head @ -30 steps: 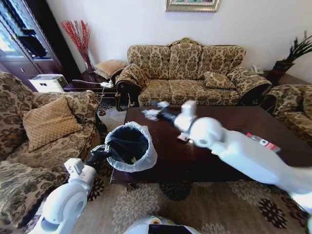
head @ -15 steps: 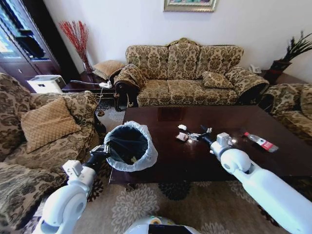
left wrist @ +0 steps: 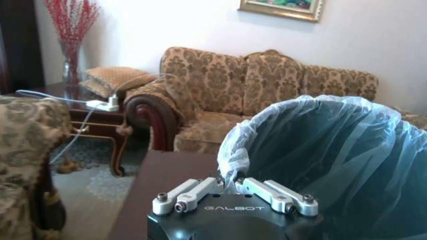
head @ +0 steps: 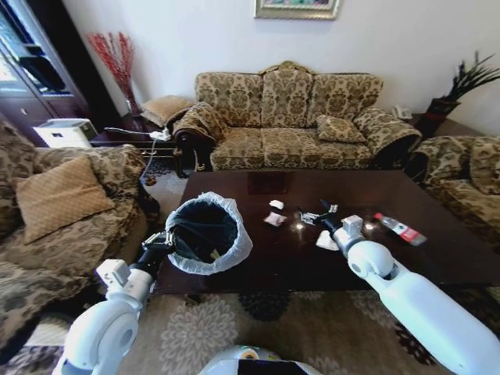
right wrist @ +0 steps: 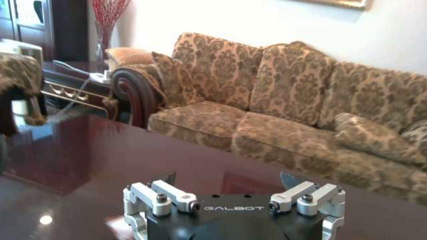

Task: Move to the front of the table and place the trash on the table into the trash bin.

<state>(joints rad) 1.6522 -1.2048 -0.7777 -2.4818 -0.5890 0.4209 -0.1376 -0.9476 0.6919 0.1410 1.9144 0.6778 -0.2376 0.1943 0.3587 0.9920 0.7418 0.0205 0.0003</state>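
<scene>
Head view: bringing the right end effector (head: 319,216) back from over the trash bin (head: 205,234), where it was reaching a second ago, and lowering it among the litter near the middle of the table (head: 437,262). Hovering it between a crumpled white paper piece (head: 275,205), a red-white wrapper (head: 273,219) and another white paper piece (head: 326,241), with the clear plastic bottle (head: 400,229) lying further to the right. Keeping the left end effector (head: 160,242) at the bin's rim, holding the bin at the table's left front corner. Judging one drop as done and a fresh pick as starting, with several pieces left to clear.

Left wrist view: pinching the left end effector (left wrist: 235,187) tight on the folded white bag at the trash bin (left wrist: 320,150) rim.

Right wrist view: spreading the right end effector (right wrist: 229,180) wide and gripping nothing, just above the glossy table (right wrist: 80,165), facing the patterned sofa (right wrist: 287,95)
</scene>
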